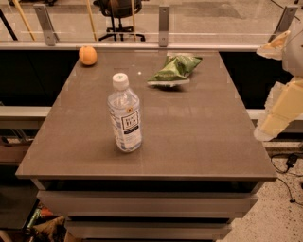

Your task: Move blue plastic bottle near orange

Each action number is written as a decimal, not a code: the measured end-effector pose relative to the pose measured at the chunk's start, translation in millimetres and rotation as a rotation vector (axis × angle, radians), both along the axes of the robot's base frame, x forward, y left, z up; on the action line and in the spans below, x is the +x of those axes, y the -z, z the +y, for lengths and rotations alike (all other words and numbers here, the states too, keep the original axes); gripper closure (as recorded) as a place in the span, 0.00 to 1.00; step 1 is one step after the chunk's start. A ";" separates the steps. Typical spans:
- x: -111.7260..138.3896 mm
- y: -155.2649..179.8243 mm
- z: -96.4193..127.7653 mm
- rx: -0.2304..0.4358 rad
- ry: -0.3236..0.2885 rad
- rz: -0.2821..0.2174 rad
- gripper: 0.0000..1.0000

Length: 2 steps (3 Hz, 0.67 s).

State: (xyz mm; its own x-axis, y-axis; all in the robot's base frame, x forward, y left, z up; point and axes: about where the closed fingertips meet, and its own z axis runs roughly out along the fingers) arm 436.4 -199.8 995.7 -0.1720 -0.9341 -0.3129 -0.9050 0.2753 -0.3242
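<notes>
The blue plastic bottle [125, 117] stands upright on the brown table [199, 137], left of the middle, with a white cap and a white label with a black square. The orange [87, 55] lies at the table's far left corner, well behind the bottle. My gripper [279, 113] shows as cream-coloured parts at the right edge of the view, beyond the table's right side, far from the bottle and touching nothing.
A green crinkled snack bag [174, 71] lies at the far middle of the table. A glass railing with metal posts [164, 23] runs behind the table. An office chair [118, 14] stands beyond it. Drawers sit under the tabletop.
</notes>
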 end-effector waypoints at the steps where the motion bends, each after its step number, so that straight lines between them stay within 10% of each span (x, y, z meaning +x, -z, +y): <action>1: 3.0 0.9 17.1 0.179 -0.011 -0.033 0.00; 2: 8.4 2.8 35.6 0.358 -0.018 -0.040 0.00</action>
State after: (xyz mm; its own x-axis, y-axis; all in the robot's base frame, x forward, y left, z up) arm 444.8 -164.2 992.9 -0.1375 -0.7669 -0.6268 -0.8993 0.3619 -0.2455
